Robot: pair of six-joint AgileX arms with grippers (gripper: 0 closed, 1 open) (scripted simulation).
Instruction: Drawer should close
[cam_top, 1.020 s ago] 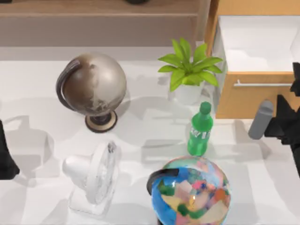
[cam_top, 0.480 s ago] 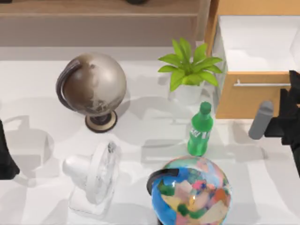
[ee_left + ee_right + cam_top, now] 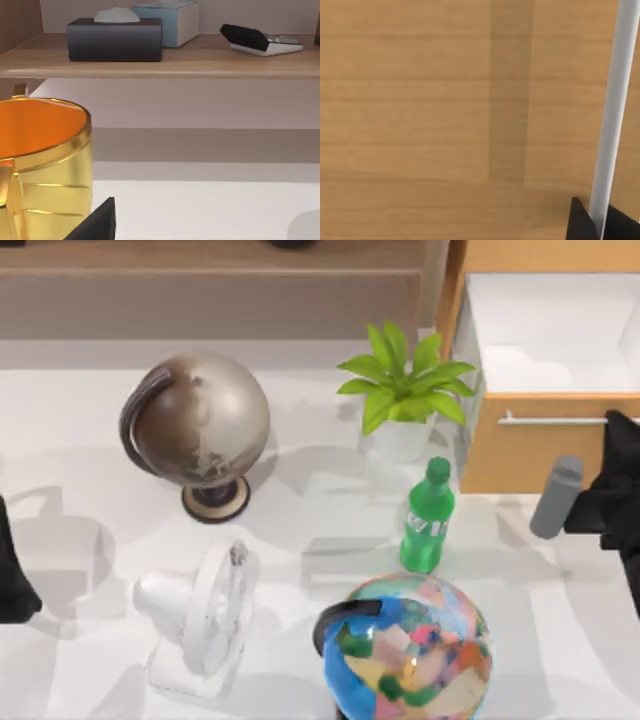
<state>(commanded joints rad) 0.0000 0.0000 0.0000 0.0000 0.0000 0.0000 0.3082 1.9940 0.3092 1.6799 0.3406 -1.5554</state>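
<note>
Against the open drawer (image 3: 545,455) front, right pincer (image 3: 622,435) straddles handle (image 3: 612,115).

We see bare table (image 3: 330,505) left of the open drawer (image 3: 535,450), hemmed by plant (image 3: 402,390) and green bottle (image 3: 428,517).

The top camera is looking down at an angle on the table (image 3: 300,520). The left wrist camera is facing a shelf (image 3: 165,60) from low down. The right wrist camera is pressing close to the drawer (image 3: 420,100), which the top view (image 3: 520,455) is also showing.
</note>
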